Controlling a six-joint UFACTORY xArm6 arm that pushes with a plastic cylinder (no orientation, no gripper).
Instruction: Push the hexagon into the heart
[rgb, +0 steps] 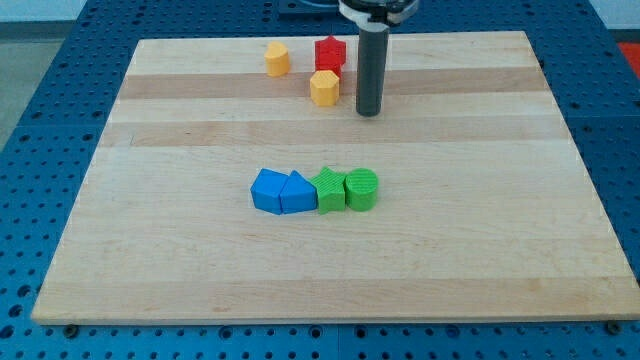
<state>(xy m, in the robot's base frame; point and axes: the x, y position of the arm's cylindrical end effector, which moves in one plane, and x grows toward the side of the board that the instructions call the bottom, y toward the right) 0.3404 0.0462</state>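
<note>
A yellow hexagon (324, 87) lies near the view's top, just below a red block (330, 52) whose shape I cannot make out. A yellow heart (277, 58) lies to the upper left of the hexagon, a short gap away. My tip (368, 112) rests on the board to the right of the hexagon and slightly lower, a small gap from it and not touching. The dark rod rises from the tip toward the view's top.
A row of touching blocks lies mid-board: a blue block (268, 190), a blue triangle-like block (297, 193), a green star (329, 189) and a green cylinder (361, 189). The wooden board (500, 250) lies on a blue perforated table.
</note>
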